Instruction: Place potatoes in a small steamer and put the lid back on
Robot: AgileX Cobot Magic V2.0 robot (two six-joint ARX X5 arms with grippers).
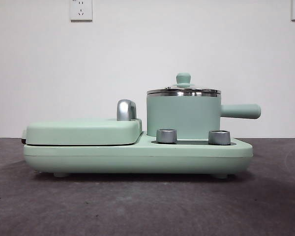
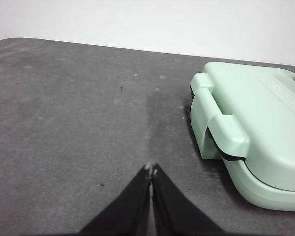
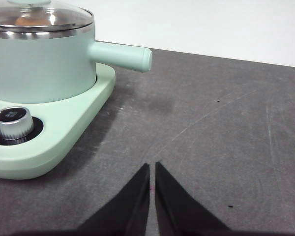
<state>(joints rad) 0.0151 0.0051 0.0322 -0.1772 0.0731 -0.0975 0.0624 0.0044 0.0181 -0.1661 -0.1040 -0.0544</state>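
Left gripper (image 2: pixel 151 170) hangs low over bare dark table (image 2: pixel 73 123), jaws pressed together tip to tip, nothing between them; just beside it, off to one side, sits the end of the mint-green cooker base with the flat griddle cover (image 1: pixel 83 131) closed on top, chrome handle (image 1: pixel 126 109) upright behind it. Moving along the base (image 1: pixel 137 157) in the front view: the small steamer (image 1: pixel 183 117) stands on the right half of the appliance, behind two silver knobs (image 1: pixel 166 135), its stubby side handle (image 1: pixel 241 111) pointing out over the table. The lid (image 1: pixel 183 90) sits square on the steel rim, green knob (image 1: pixel 183 77) upright, no visible gap or tilt. Through the glass in the right wrist view, an orange-brown patch (image 3: pixel 27 21) shows inside the pot; judged to be the potato, though only a sliver is visible and its seating cannot be checked. Right gripper (image 3: pixel 151 172) hovers over open table well apart from the steamer handle, jaws closed to a hairline, holding nothing. Neither arm shows in the front view. Judgement: both steps look done, potato in, lid back on, arms clear of the work. Nothing obvious left beyond confirming the lid sits flush all round, the far rim being out of sight.
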